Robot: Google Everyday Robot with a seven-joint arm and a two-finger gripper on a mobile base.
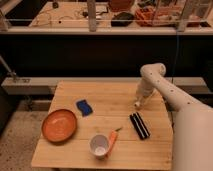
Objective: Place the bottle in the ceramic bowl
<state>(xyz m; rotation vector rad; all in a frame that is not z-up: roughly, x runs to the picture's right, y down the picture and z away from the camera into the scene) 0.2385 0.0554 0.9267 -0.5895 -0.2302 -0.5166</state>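
1. Right now the gripper (138,101) is down at the far right part of the surface (107,97), clenched. The bottle (136,104) shows as a small whitish spot right at its tips, so I judge it grasped.
2. To do this step well, lift straight up first and confirm the bottle comes along.
3. Then carry it left and toward the near side to the ceramic bowl (59,126), which is well apart at the surface's left edge.
4. Travel high enough to pass over the blue pad (84,107), the white cup (99,145) and the carrot-like item (113,139).
5. Lower close to the bowl's floor before releasing, since a slim bottle may roll.
6. Which way the bottle's long axis points I cannot tell, as the gripper covers most of it.
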